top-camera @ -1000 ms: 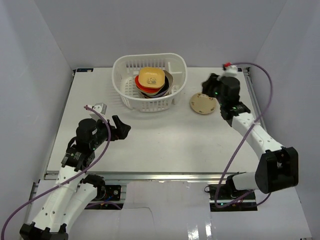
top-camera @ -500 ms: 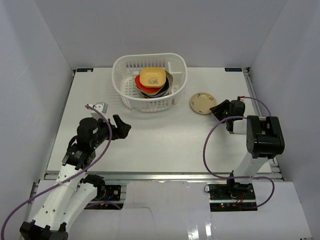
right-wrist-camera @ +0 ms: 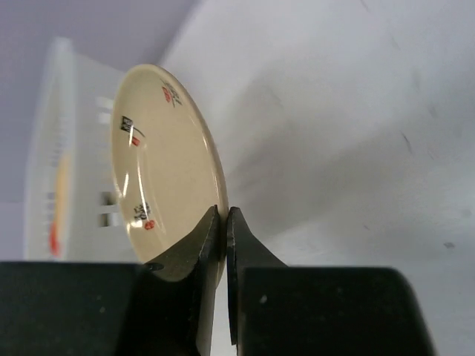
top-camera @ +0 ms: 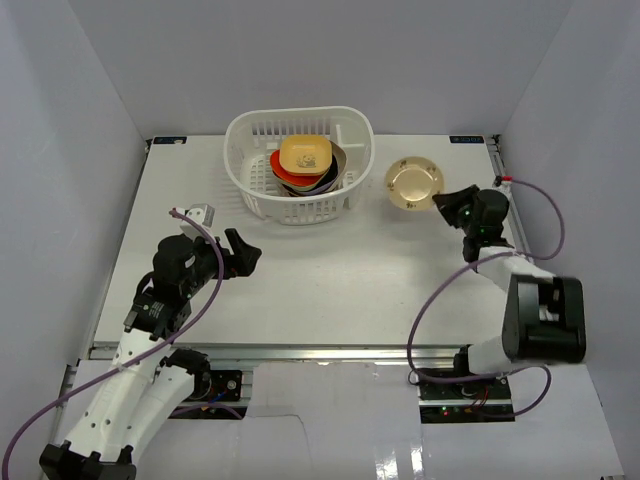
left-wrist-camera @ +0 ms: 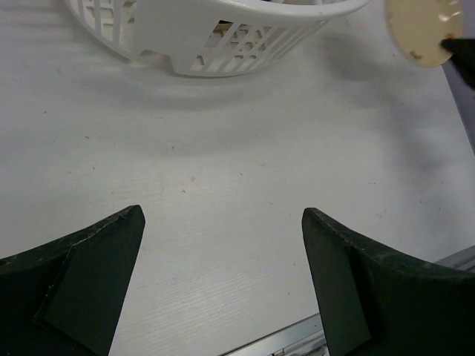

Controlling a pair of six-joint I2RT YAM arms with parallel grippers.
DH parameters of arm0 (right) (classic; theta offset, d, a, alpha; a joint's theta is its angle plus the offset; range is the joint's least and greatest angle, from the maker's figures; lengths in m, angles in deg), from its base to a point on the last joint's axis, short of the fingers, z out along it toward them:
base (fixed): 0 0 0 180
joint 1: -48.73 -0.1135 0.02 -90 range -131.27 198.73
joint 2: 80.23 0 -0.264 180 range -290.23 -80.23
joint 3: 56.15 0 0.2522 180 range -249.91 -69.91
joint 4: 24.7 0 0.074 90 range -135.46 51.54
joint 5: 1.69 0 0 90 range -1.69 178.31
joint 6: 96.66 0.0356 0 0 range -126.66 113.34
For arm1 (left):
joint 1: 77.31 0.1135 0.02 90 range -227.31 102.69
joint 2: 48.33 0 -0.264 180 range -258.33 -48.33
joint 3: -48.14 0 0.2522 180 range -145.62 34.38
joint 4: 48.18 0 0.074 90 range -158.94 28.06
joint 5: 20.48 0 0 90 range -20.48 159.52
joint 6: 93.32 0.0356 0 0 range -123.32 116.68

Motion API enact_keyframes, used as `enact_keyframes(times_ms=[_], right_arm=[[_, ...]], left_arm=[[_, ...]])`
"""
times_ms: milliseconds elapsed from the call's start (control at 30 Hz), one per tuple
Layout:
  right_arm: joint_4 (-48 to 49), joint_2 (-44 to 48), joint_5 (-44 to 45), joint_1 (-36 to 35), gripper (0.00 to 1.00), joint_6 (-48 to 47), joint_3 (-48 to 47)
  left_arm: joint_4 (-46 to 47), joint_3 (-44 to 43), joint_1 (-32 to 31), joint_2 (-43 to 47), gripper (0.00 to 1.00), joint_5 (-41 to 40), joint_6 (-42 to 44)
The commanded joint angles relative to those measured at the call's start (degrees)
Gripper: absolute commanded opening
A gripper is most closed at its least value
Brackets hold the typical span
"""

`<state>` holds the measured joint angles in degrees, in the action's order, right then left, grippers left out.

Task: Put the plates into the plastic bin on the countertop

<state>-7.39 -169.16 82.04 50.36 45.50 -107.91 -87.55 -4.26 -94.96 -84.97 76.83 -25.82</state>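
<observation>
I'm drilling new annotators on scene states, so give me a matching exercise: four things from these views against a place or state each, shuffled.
1 beige plate
2 left gripper
3 plastic bin
4 yellow-orange plate

A open, over bare countertop
B holds the stack of plates
C pinched at its rim by the right gripper
D top of the stack

Pairs: 1-C, 2-A, 3-B, 4-D

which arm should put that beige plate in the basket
Right. The right pincer is shut on the rim of the beige plate, near the basket. The left pincer is open, empty and farther from both.
</observation>
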Motion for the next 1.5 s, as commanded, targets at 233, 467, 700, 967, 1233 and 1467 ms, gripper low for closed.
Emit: enact_keyframes(times_ms=[233,467,700,967,1233,1467], right_arm=[[-7.95,12.75,2.65,-17.44,0.08,-16.3,-23.34],[-9.79,-4.13,5.9,-26.48,0.08,-13.93,-37.31],[-20.34,-21.71,6.89,-29.75,0.11,-13.05,-56.73],[-21.49,-10.18,11.18,-30.02,0.91,-18.3,-53.34],[-15.52,16.91,7.67,-31.86,0.9,-28.07,-22.78],[-23.67,54.48,7.49,-32.04,0.9,-30.01,5.9]], left_arm=[[0.73,-0.92,-0.11,0.52,0.98,-1.16,1.23],[0.38,-0.83,-0.19,1.22,0.98,-2.56,1.06],[0.29,-0.66,-0.1,1.57,0.98,-3.18,1.32],[0.12,-0.74,0.16,1.75,0.98,-3.36,0.88],[1.26,-0.57,0.16,4.12,0.98,-0.55,0.71],[-0.5,-6.62,0.16,7.55,0.98,-1.07,-1.23]])
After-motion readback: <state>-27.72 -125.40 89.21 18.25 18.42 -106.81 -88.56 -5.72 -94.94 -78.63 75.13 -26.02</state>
